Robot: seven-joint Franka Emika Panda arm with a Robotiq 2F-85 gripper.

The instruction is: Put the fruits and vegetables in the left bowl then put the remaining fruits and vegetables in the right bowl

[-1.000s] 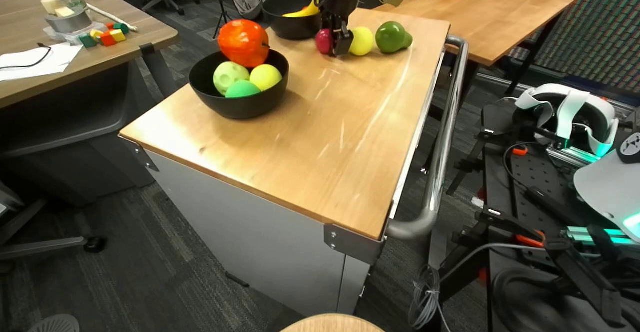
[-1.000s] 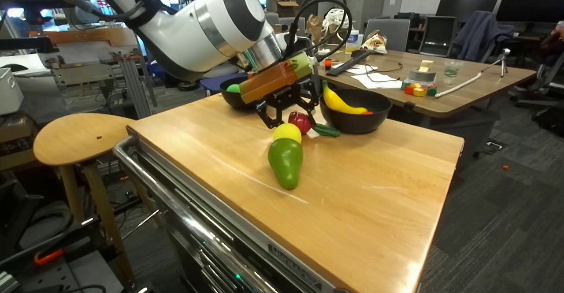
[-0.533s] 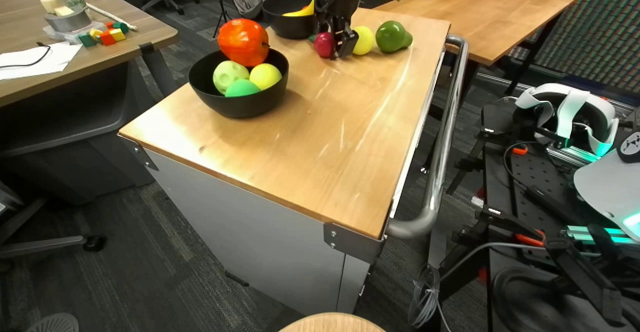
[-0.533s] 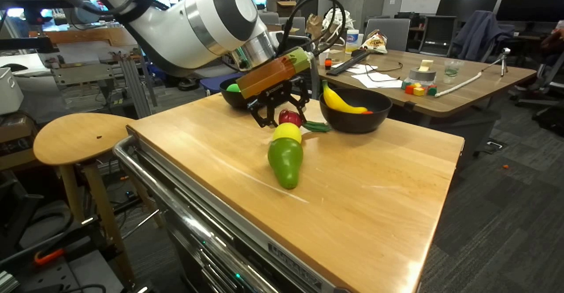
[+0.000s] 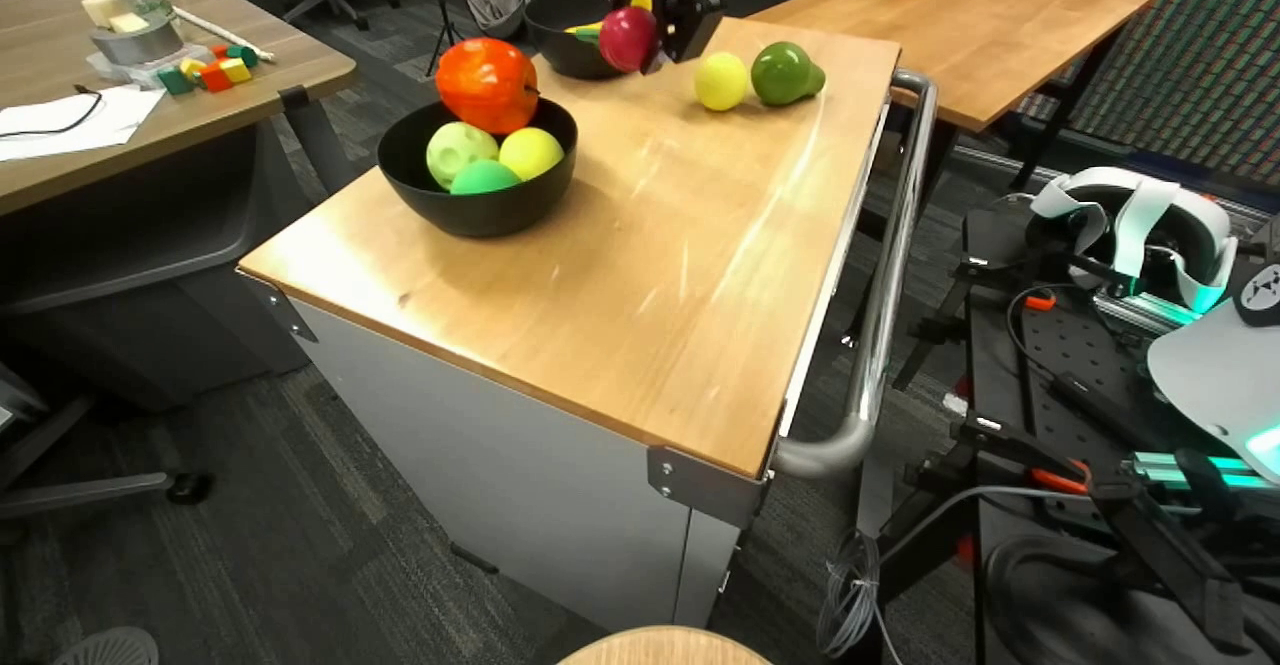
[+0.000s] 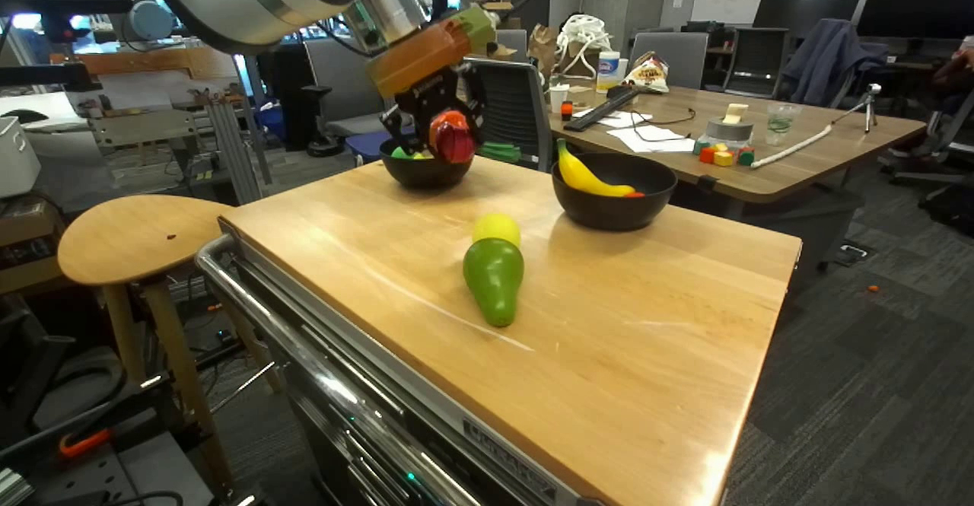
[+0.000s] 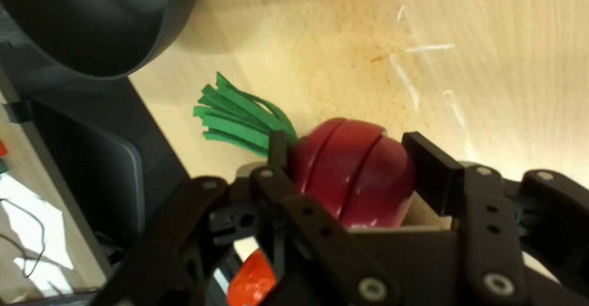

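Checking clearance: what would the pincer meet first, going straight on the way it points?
Probably the wooden tabletop, with the held red vegetable touching down first; depth is hard to judge.

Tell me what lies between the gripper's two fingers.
The dark red vegetable lies between the two fingers of the gripper, as the wrist view shows; its green leafy top sticks out past one finger.

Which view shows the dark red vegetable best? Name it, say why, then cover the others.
The wrist view: the dark red vegetable looks largest there, its grooves and green leaves plain, though the jaws hide part. Both exterior views show it smaller, in less detail.
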